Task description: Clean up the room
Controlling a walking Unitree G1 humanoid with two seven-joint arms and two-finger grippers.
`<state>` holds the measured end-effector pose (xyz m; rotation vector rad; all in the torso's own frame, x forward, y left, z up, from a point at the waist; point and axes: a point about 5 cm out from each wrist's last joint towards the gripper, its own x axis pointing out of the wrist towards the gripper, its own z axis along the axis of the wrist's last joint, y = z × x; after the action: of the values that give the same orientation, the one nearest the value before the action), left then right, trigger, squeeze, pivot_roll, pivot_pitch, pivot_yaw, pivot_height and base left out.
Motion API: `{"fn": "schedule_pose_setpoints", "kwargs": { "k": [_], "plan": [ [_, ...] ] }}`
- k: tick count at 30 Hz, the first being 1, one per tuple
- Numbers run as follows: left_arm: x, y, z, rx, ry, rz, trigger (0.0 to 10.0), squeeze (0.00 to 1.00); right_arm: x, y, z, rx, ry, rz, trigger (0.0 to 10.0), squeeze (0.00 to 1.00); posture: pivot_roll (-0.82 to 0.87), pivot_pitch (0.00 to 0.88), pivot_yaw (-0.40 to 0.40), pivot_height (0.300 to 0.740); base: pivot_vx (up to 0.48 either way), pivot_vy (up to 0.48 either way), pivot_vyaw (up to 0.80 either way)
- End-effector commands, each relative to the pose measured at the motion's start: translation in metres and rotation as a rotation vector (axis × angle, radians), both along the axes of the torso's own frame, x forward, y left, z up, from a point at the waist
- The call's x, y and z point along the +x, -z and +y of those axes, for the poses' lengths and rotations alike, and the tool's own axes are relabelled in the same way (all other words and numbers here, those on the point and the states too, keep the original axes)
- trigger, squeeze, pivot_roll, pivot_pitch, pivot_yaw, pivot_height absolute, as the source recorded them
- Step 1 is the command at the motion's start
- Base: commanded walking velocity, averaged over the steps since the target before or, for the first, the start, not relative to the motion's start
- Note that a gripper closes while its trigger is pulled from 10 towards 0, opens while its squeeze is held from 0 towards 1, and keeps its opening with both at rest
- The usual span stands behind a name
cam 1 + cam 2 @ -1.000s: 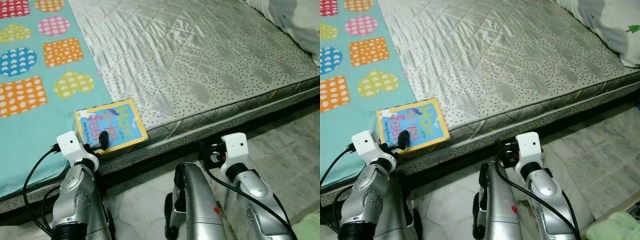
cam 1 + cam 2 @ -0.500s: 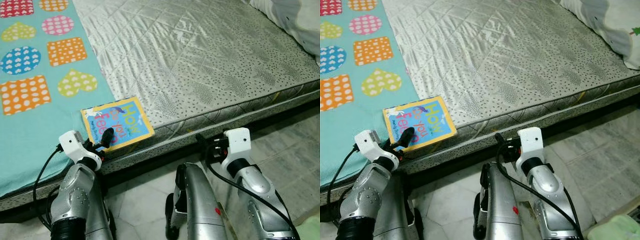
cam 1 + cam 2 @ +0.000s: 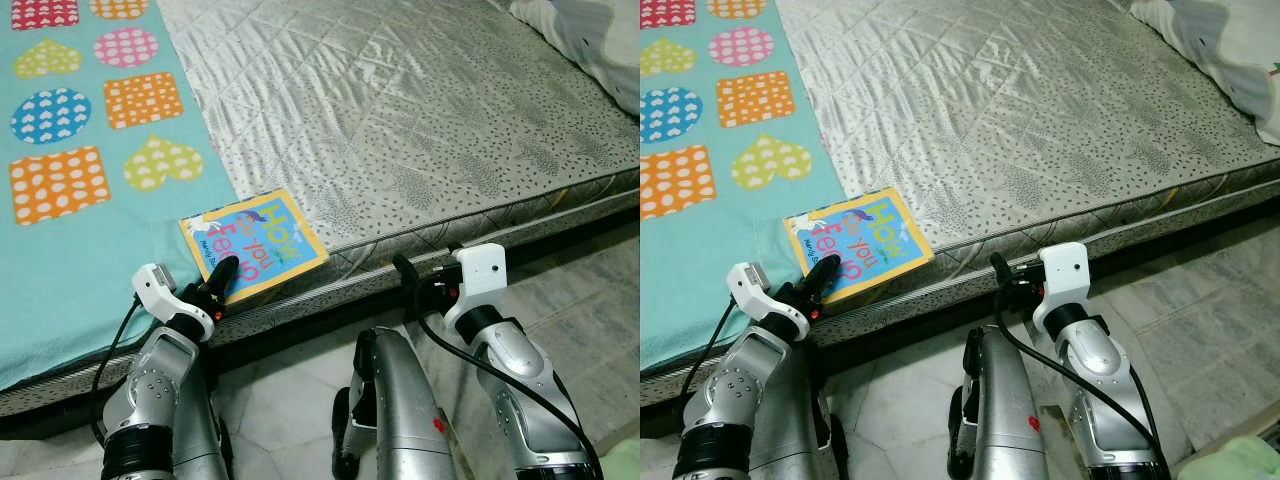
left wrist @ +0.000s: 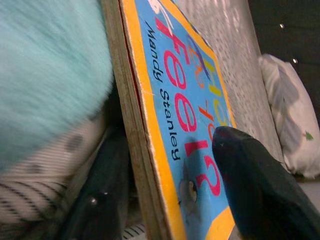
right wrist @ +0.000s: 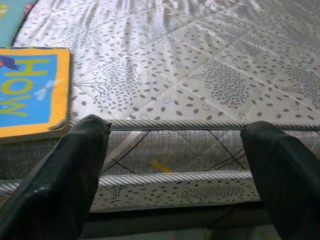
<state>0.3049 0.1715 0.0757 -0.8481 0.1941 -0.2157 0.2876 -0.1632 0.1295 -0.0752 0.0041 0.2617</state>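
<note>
A blue children's book (image 3: 257, 243) with a yellow border lies at the near edge of the grey quilted mattress (image 3: 420, 120), beside the teal blanket (image 3: 70, 250). My left gripper (image 3: 222, 281) is shut on the book's near corner, with one black finger on the cover and one beneath. In the left wrist view the book (image 4: 170, 110) sits between the upper fingertip (image 4: 252, 185) and the lower one. My right gripper (image 5: 175, 175) is open, level with the mattress side just off the edge (image 3: 412, 278), and holds nothing.
The teal blanket with coloured hearts and squares covers the mattress's left part. A white pillow (image 3: 1240, 50) lies at the far right. Pale marble floor (image 3: 1200, 300) runs along the mattress front, with a green cloth (image 3: 1250, 462) at the bottom right.
The camera has shifted. The book has turned a little and its near corner now juts over the mattress edge in my left gripper. The right gripper stays open.
</note>
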Motion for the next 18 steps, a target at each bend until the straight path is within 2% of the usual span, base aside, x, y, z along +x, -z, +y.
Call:
{"fn": "schedule_pose_setpoints", "kwargs": {
  "k": [1,18],
  "plan": [
    [-0.0074,0.0156,-0.0193,-0.006,0.086,0.06,0.0,0.0,-0.0017,0.0044,-0.0066,-0.013,0.015,0.014,10.0,0.0,-0.03,0.268,-0.13,0.507,0.0,0.0,0.0],
    [-0.0093,0.016,-0.0219,-0.041,0.113,0.031,0.0,0.0,-0.0001,0.007,-0.003,-0.03,0.009,0.005,10.0,0.0,-0.02,0.259,-0.125,0.507,0.0,0.0,0.0]
  ]
}}
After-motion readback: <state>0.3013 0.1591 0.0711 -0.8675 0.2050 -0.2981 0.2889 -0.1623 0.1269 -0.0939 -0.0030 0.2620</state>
